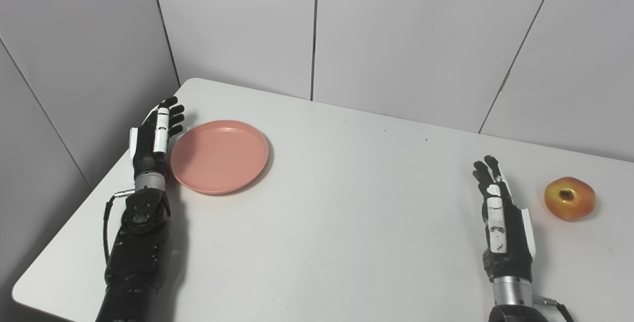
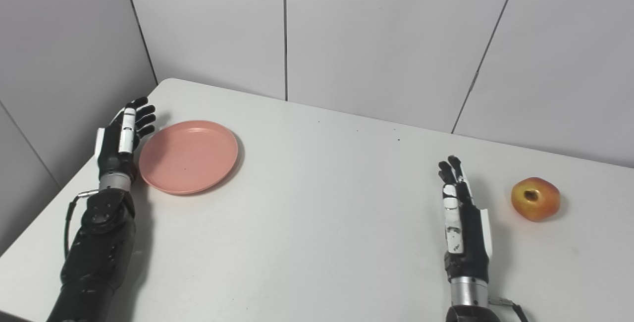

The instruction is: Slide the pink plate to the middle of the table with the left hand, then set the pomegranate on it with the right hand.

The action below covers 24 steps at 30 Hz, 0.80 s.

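Bench: a white bench [image 1: 346, 223] set against grey panelled walls [image 1: 396, 29] fills the scene, bare but for 2 objects and 2 arms.
Pink plate: the pink plate [image 1: 219, 156] lies flat and empty at about 10 o'clock, well short of the middle. It looks like rigid moulded plastic, light and smooth-bottomed, so it should glide easily on this surface; a steady push low on its rim at 9 o'clock seems the place to bear on it, since a jab higher up could tip or spin it.
Left hand: the left hand [image 1: 154, 138] stands on edge just beside the plate's 9 o'clock rim, fingers spread and bent towards the plate, holding nothing; whether it touches the rim cannot be told.
Right hand: the right hand [image 1: 500, 218] waits at 4 o'clock, fingers extended, empty, near the fruit but apart from it.
Pomegranate: the pomegranate [image 1: 569, 198] sits at 3 o'clock, its dark crown facing the cameras. Round, firm and probably fairly heavy, with a glossy skin that may roll or slip; fingers wrapped around its widest part should serve best.
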{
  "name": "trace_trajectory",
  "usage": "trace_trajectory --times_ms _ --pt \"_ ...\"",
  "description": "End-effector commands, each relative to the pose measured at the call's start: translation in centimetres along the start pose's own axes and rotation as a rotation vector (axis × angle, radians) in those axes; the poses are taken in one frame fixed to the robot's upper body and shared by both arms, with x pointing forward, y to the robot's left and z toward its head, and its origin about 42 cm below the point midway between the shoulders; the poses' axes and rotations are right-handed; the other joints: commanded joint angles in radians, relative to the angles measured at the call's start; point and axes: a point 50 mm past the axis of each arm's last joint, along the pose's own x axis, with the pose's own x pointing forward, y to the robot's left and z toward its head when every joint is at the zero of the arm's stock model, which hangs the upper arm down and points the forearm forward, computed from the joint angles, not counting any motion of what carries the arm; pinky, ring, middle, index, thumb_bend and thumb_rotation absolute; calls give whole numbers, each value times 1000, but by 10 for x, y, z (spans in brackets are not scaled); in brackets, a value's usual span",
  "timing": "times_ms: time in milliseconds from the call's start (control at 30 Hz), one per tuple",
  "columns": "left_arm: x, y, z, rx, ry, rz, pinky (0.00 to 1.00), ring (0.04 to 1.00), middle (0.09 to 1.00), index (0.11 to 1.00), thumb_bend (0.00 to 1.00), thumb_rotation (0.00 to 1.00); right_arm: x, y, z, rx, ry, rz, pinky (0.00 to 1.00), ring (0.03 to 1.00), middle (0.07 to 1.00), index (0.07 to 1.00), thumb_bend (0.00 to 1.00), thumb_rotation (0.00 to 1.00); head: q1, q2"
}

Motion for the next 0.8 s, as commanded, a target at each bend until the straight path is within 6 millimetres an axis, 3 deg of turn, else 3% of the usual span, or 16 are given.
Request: trace_trajectory --times_ms 0,167,767 --pt "14 -8 21 -11 -65 -46 801 812 798 775 268 979 -18 -9 -18 -10 41 -17 994 929 907 936 566 1000 -2 2" --pt "12 -19 19 -40 -56 -79 788 799 792 772 292 912 -18 -9 -17 -20 45 -17 991 933 911 936 558 1000 -1 4" --pt "4 -41 19 -100 -25 -142 766 791 787 763 280 956 -18 -9 -18 -12 50 -20 1000 938 912 937 562 1000 -1 8"
